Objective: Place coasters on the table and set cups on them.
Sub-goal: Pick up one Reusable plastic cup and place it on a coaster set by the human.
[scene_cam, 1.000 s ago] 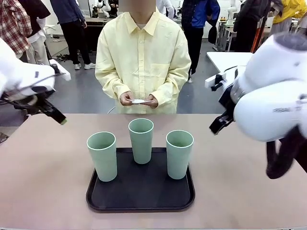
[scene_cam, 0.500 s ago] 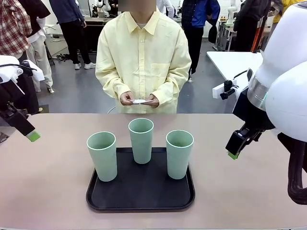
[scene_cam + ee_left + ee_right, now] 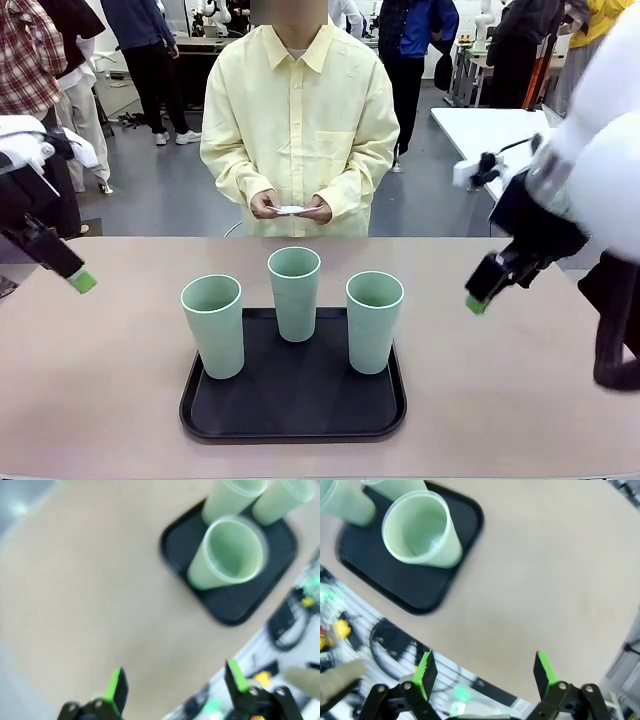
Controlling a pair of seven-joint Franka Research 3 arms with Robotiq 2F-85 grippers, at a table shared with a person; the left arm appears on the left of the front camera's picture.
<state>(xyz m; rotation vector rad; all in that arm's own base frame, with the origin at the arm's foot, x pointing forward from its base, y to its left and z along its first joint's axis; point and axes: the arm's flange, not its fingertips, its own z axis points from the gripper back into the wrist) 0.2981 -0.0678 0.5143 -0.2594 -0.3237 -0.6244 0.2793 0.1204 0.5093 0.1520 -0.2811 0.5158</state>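
Three mint-green cups stand upright on a black tray in the middle of the beige table. The person across the table holds white coasters in both hands at waist height. My left gripper hovers over the table's left edge, open and empty, fingers spread wide, the nearest cup ahead of it. My right gripper hangs open and empty above the table right of the tray, with a cup in its wrist view.
A white table stands behind on the right. Several people stand in the background. Bare tabletop lies on both sides of the tray and between it and the person.
Both arms rose slightly and moved apart: the left gripper moved to the table's left edge, the right farther from the tray. Cups and the person stayed still.
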